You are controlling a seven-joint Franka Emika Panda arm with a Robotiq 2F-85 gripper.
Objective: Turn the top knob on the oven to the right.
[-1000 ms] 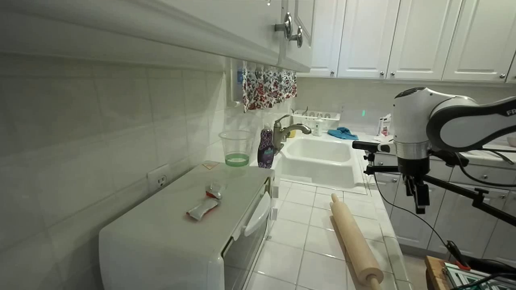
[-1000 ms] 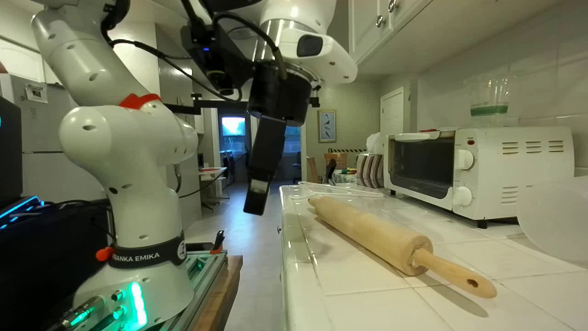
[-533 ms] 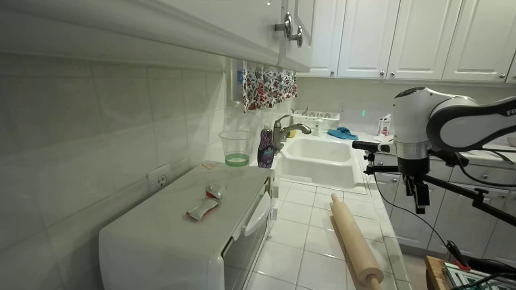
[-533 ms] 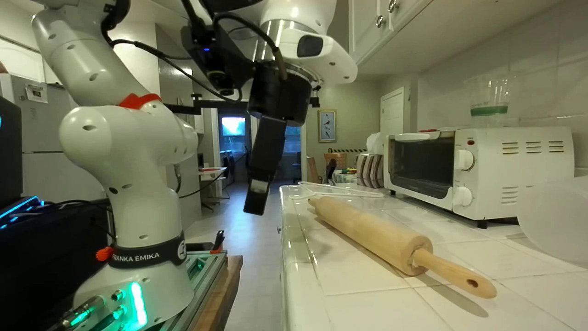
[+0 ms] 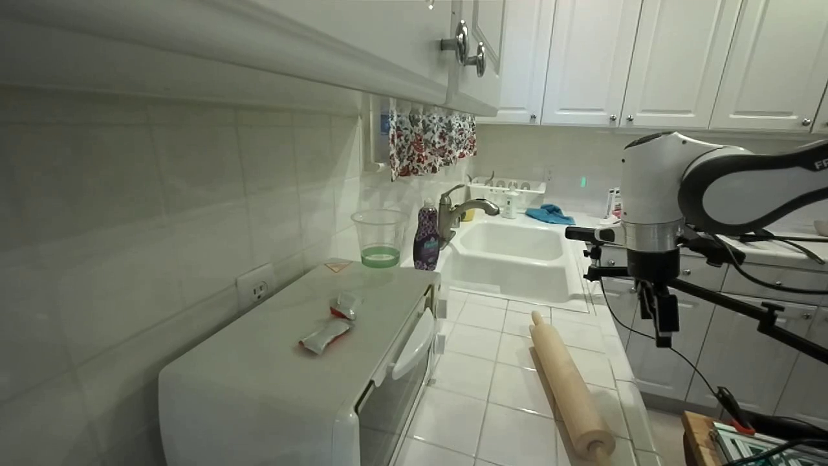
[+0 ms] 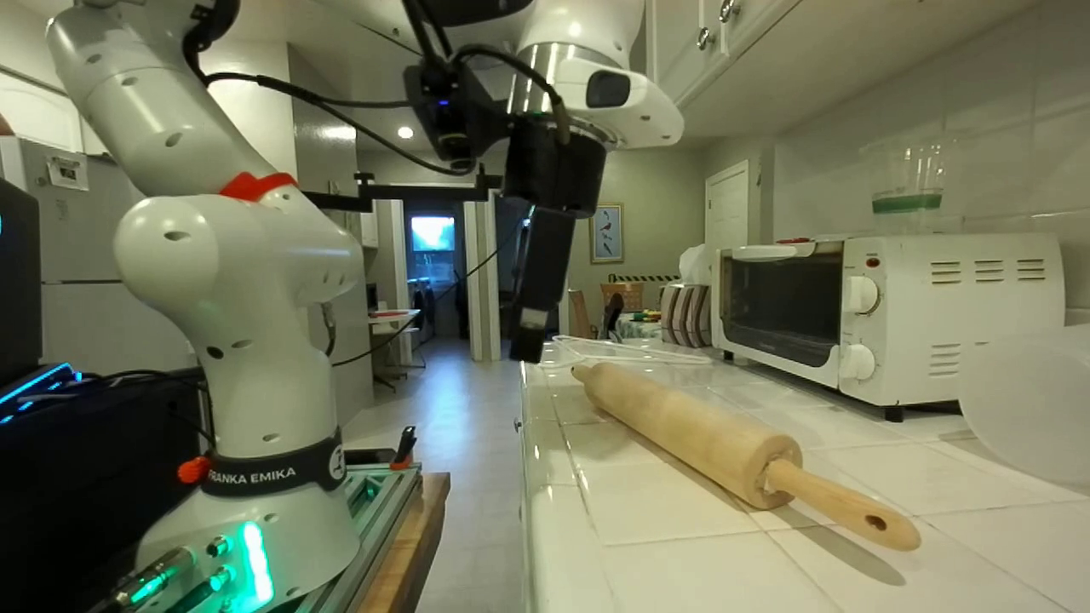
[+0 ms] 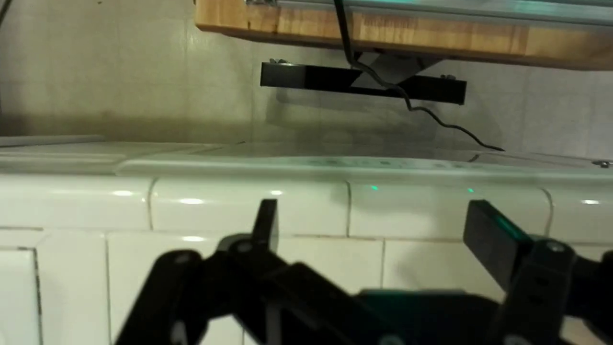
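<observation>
The white toaster oven point(image 6: 988, 332) stands on the counter by the tiled wall. Its round white top knob point(image 6: 863, 295) is on the front panel, above a similar lower knob point(image 6: 857, 363). The oven top point(image 5: 259, 369) shows in an exterior view, where the knobs are hidden. My gripper point(image 6: 528, 345) points down above the counter's front edge, well apart from the oven. In the wrist view the gripper point(image 7: 376, 215) is open, its fingers point(image 7: 498, 244) wide apart with only counter tile behind them. The oven is out of the wrist view.
A wooden rolling pin point(image 6: 681, 430) lies on the tiled counter point(image 6: 647, 511) between gripper and oven. A clear cup point(image 5: 380, 239) with green liquid and small packets point(image 5: 326, 335) are on the oven. A white cabinet point(image 6: 817, 51) hangs above. A sink point(image 5: 517, 278) and soap bottle point(image 5: 425, 239) are beyond.
My arm was still between the two earlier frames. Now the gripper has moved toward the counter and oven side and slightly up in an exterior view. The oven and rolling pin have not moved.
</observation>
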